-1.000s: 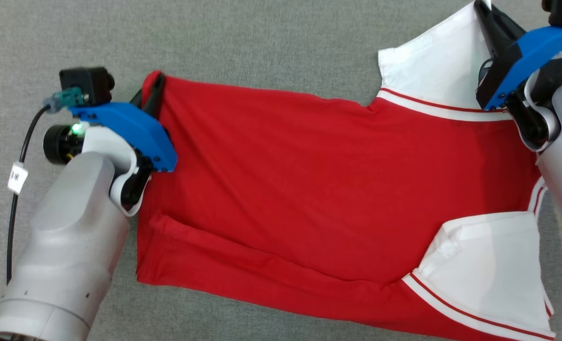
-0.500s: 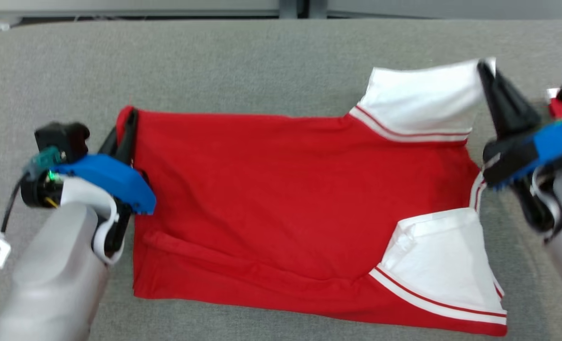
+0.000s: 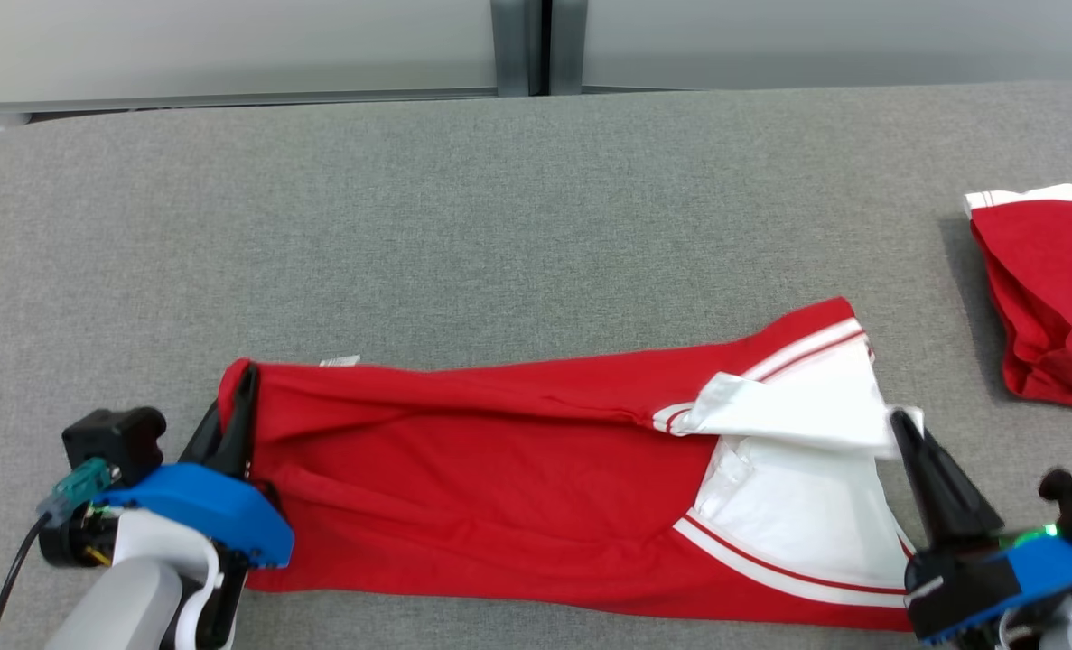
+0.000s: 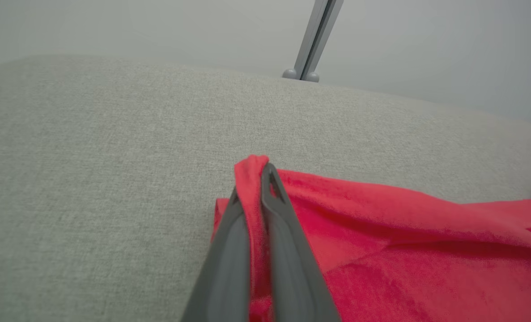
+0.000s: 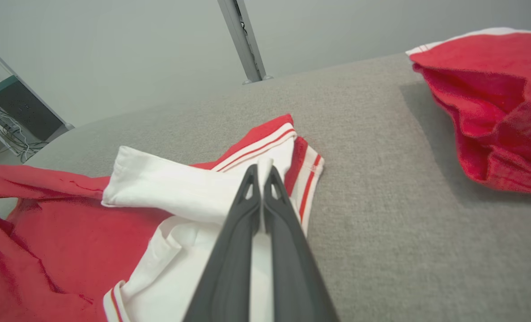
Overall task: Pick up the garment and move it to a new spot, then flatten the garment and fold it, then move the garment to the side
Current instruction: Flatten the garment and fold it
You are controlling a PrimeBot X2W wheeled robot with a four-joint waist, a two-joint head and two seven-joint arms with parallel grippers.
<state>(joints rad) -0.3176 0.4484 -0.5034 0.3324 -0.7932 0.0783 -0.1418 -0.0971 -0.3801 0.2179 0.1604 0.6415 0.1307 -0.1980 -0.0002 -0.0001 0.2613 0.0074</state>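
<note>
As garment (image 3: 499, 469) lies btwn them, left hand (image 3: 245, 375) clamps its hem, right hand (image 3: 902, 419) prob. its sleeve.

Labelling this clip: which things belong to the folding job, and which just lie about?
Job: red-and-white shirt; left gripper and right gripper, jaws shut on it.
Lying about: second red garment at right; grey post behind table.
</note>
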